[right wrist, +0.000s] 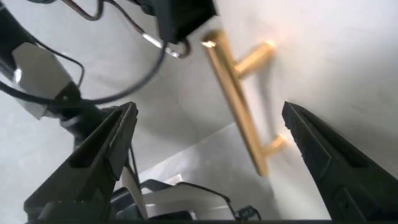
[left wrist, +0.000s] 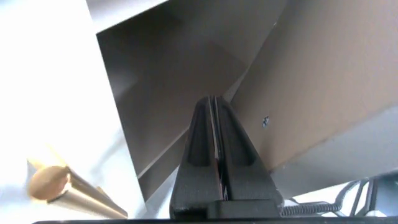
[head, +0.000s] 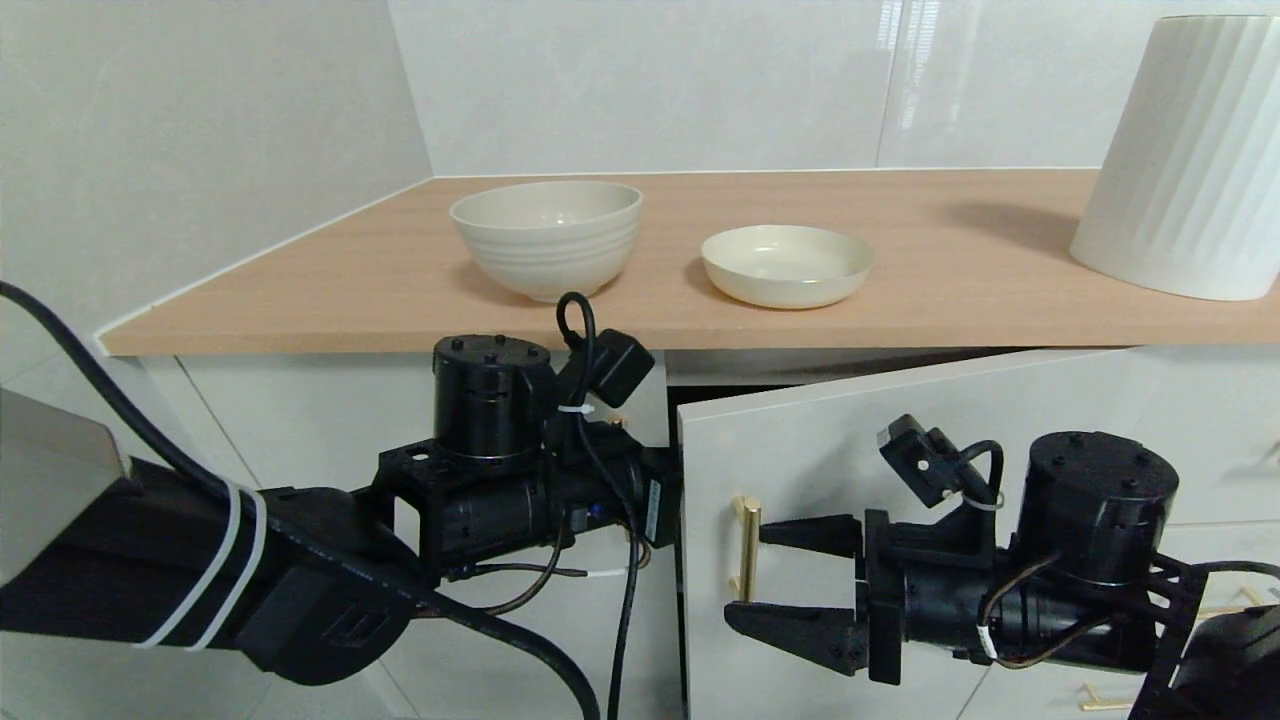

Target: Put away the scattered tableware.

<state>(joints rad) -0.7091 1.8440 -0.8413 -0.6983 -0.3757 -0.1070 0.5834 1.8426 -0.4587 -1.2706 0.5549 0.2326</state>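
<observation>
A deep cream bowl [head: 545, 235] and a shallow cream dish [head: 787, 263] stand side by side on the wooden counter [head: 960, 270]. Below the counter, a white cabinet door [head: 850, 440] stands slightly ajar. My left gripper [left wrist: 214, 102] is shut with nothing in it, its tips pushed into the gap behind the door's edge [head: 680, 480]; the dark cabinet interior [left wrist: 180, 74] lies beyond. My right gripper [head: 775, 578] is open in front of the door, its fingers above and below the gold handle [head: 745, 548] without touching it. The right wrist view shows the handle [right wrist: 239, 102] between the spread fingers [right wrist: 118, 143].
A tall white ribbed container [head: 1190, 160] stands at the counter's right end. Tiled walls close the counter at the back and left. More cabinet fronts with gold handles [head: 1105, 695] sit to the right of the ajar door.
</observation>
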